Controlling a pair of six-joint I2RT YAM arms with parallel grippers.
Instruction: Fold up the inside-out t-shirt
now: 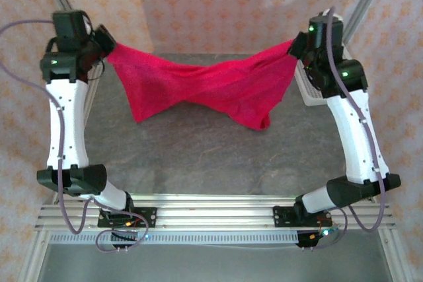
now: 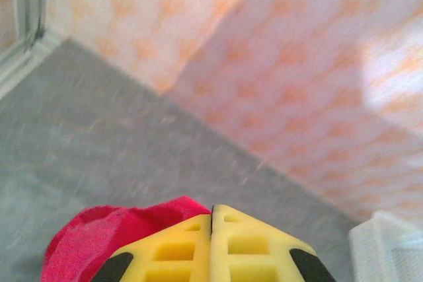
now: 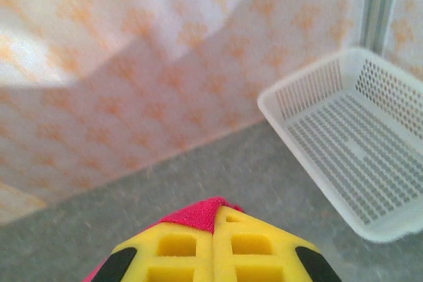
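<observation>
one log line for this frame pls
left fingers: shut on t-shirt | right fingers: shut on t-shirt | t-shirt: strung between them, twisted, sagging over table | fold: not yet done

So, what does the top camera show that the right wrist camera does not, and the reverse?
Top: both arms and the whole red t-shirt hanging stretched between the left fingers and the right fingers. Right wrist: the yellow pads pressed shut, and the perforated floor of the white basket. Both: red cloth at the right fingers, the grey table, the patterned wall.
</observation>
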